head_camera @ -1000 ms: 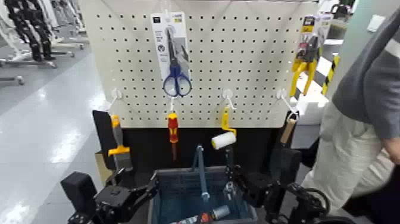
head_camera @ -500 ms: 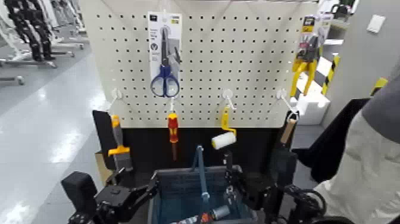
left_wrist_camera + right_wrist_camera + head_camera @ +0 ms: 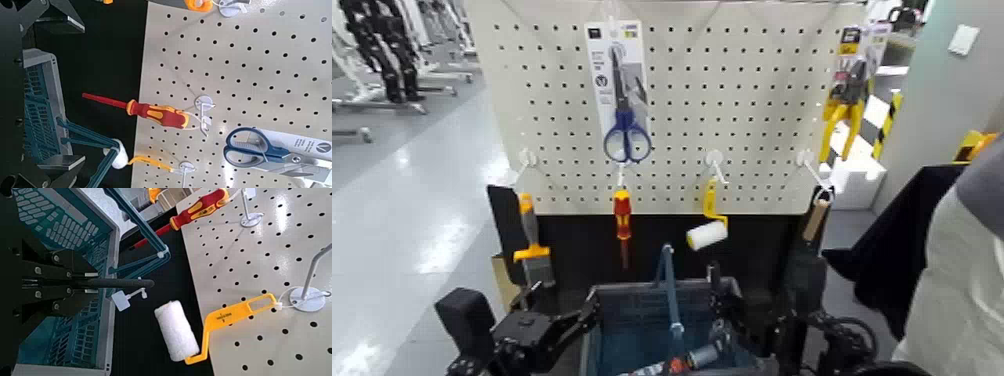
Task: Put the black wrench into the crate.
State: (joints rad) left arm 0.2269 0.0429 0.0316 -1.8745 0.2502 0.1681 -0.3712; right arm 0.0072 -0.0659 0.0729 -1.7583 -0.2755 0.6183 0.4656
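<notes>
The right gripper [image 3: 717,300] is clamping its fingers on the black wrench [image 3: 102,283], carrying it tag-first above the crate [image 3: 632,300] for a drop inside. The left gripper [image 3: 567,325] is idling beside the crate's rim; its fingers are apart.

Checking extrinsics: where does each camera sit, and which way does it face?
Head: up top, facing forward-down at pegboard, crate, left gripper and right gripper.
Left wrist: on left arm, facing pegboard, screwdriver, scissors; own fingers frame it.
Right wrist: on right arm, facing crate, paint roller; own fingers grip black wrench.
Shared: all show crate and screwdriver.
</notes>
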